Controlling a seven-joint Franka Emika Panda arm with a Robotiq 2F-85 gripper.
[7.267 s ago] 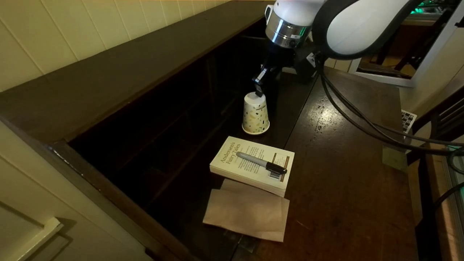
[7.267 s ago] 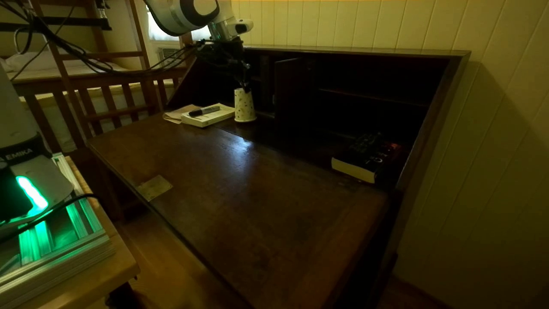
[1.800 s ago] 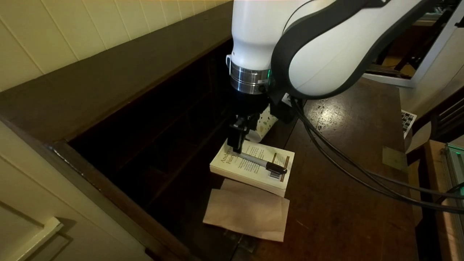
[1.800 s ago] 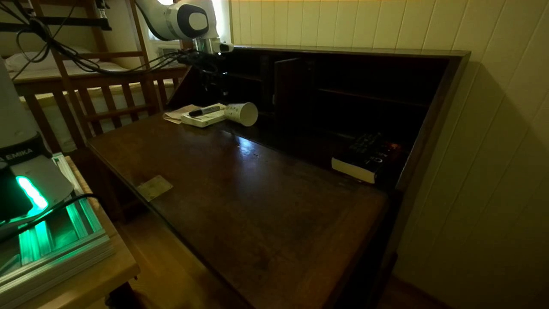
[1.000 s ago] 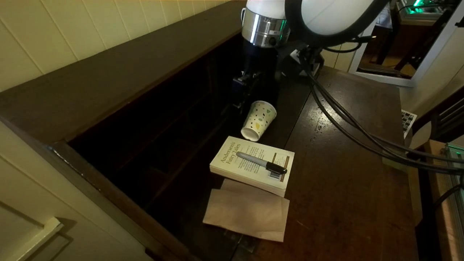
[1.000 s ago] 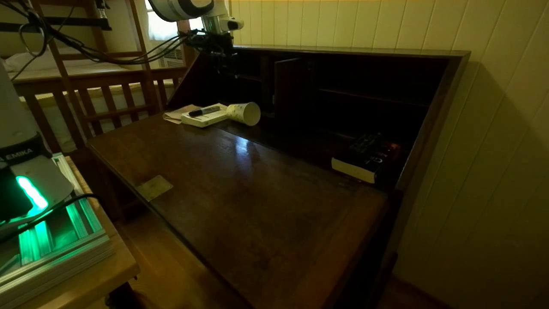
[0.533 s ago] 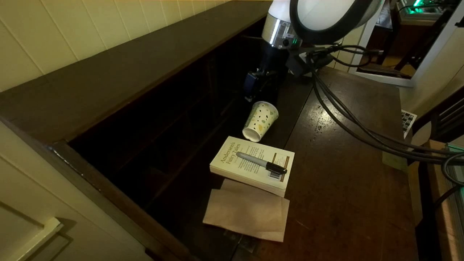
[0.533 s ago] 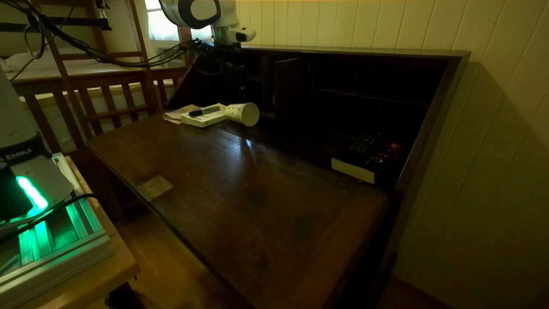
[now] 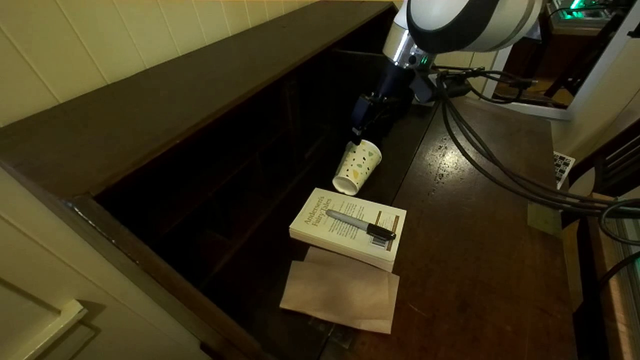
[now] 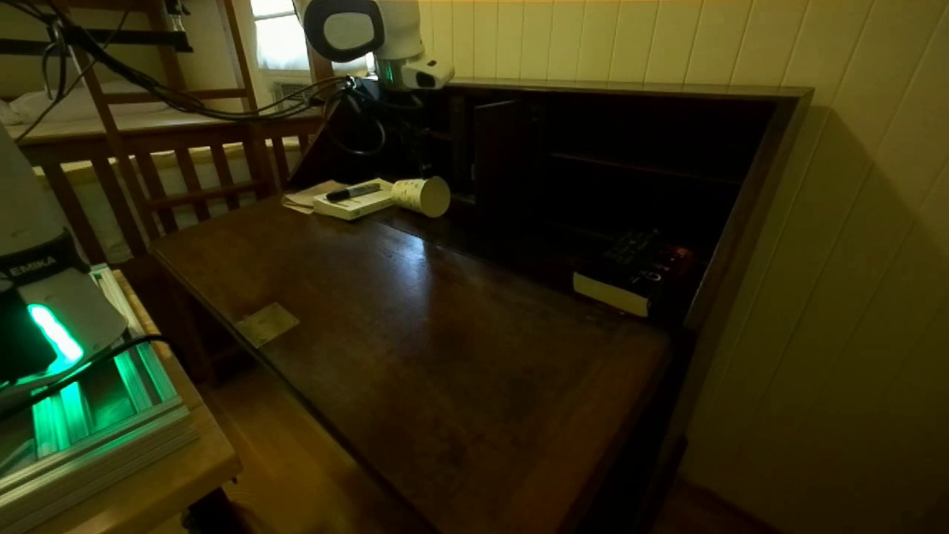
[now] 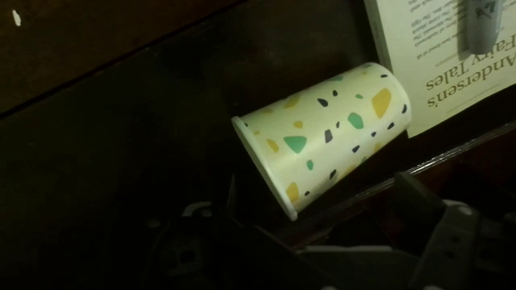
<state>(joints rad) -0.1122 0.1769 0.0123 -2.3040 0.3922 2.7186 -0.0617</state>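
Observation:
A paper cup (image 9: 357,167) with green, yellow and dark flecks lies on its side on the dark desk, in both exterior views. Its closed base is close to the edge of a cream book (image 9: 345,227); whether they touch I cannot tell. My gripper (image 11: 318,191) is open with wide-spread fingers, and nothing is held. In the wrist view the cup (image 11: 326,137) lies ahead of the fingers, its rim toward the left finger. An exterior view has a fingertip (image 9: 357,139) just above the rim end, contact unclear. A grey marker (image 9: 350,220) with a black cap rests on the book.
Folded brown paper (image 9: 340,295) lies beside the book. Dark shelf compartments with a raised wooden edge (image 11: 455,151) run along the cup's side. A small cabinet door (image 10: 497,156) stands ajar, and a thick dark book (image 10: 630,274) lies further along. Cables (image 9: 480,145) hang from the arm.
The cup, earlier standing upside down, now lies on its side. My gripper was over the book, then drew back toward the cup's rim end. Lately the cup has barely shifted.

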